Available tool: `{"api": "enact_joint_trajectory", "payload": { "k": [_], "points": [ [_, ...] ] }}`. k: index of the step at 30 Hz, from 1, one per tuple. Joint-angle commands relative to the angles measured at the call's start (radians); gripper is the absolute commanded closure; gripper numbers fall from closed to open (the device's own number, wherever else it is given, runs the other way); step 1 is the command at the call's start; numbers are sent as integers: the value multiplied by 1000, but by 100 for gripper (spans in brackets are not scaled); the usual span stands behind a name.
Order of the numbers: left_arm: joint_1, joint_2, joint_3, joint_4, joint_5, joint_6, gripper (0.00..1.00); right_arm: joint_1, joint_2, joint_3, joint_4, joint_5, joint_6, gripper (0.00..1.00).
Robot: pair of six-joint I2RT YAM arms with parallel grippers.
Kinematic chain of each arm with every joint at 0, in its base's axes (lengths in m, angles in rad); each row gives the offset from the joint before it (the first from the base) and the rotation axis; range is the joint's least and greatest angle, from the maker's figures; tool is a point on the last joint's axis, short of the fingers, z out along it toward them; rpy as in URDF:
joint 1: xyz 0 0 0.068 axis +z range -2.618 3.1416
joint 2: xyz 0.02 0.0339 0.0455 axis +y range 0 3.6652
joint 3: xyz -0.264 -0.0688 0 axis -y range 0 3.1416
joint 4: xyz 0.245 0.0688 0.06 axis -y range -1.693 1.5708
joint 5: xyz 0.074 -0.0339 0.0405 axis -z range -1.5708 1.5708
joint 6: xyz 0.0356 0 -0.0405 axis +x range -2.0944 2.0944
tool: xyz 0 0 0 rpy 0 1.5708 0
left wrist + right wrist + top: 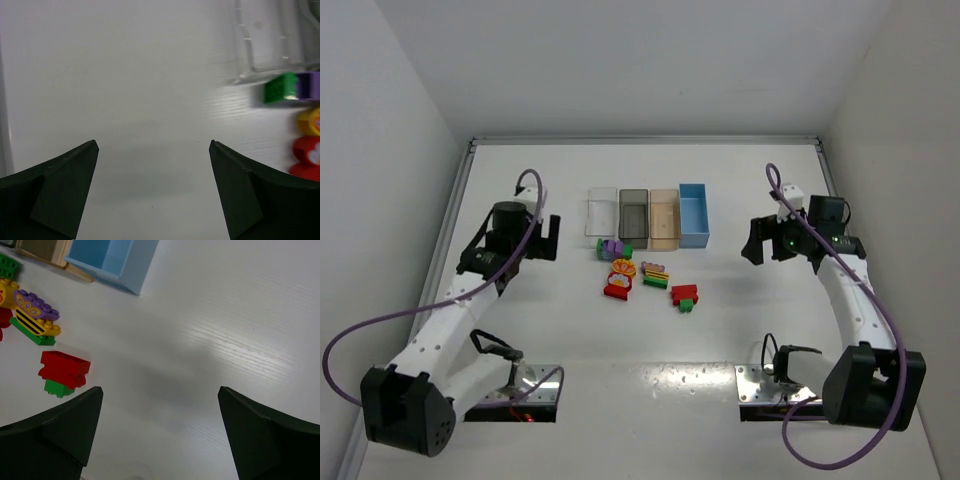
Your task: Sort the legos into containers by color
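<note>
While legos point(655, 275) crowd near the light blue bin point(694, 215), open bench point(740, 310) spreads to its right. Left gripper point(548, 240) and right gripper point(756, 246) both hang released.

So I count four bins point(705, 216) in a row near the far edge, four little lego clumps point(685, 296) mid-bench, and two arms point(445, 325).

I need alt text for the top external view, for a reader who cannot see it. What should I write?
On a white table, four bins stand in a row, clear bin, grey bin, tan bin, blue bin, with loose Lego bricks on their near side. The left tool and right tool hover open at either side.
</note>
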Motion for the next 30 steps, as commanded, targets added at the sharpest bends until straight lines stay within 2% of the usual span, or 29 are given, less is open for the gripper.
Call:
{"api": "enact_joint_trajectory", "payload": {
  "k": [1, 3, 4, 5, 7, 11, 16, 21, 24, 27, 30],
  "points": [
    [-96, -83, 41, 19, 237, 147, 0, 1, -58, -37, 24, 30, -4, 1],
    [-110, -37, 77, -6, 262, 173, 0, 1, -58, -37, 15, 39, -15, 1],
    [-122, -2, 120, -60, 295, 237, 0, 1, -58, -37, 15, 39, -26, 1],
    [-141, 10, 137, -88, 397, 277, 0, 1, -58, -37, 4, 39, -26, 1],
    [-183, 33, 160, -131, 462, 331, 0, 1, -58, -46, 4, 39, -38, 1],
    [-349, 110, 173, -131, 477, 459, 0, 1, -67, -55, -5, 30, -47, 1],
    [-481, 197, 173, -131, 467, 589, 0, -9, -67, -45, -5, 21, -47, 1],
    [-544, 242, 118, 41, 447, 647, 1, -19, -58, -45, -5, 12, -47, 1],
    [-544, 267, 84, 159, 507, 693, 3, -29, -49, -35, -5, 12, -47, 1],
    [-553, 312, 84, 206, 636, 736, 3, -38, -38, -35, 4, 12, -56, 1],
    [-553, 345, 84, 260, 706, 771, 4, -38, -29, -26, 4, 21, -66, 1]
  ]
}}
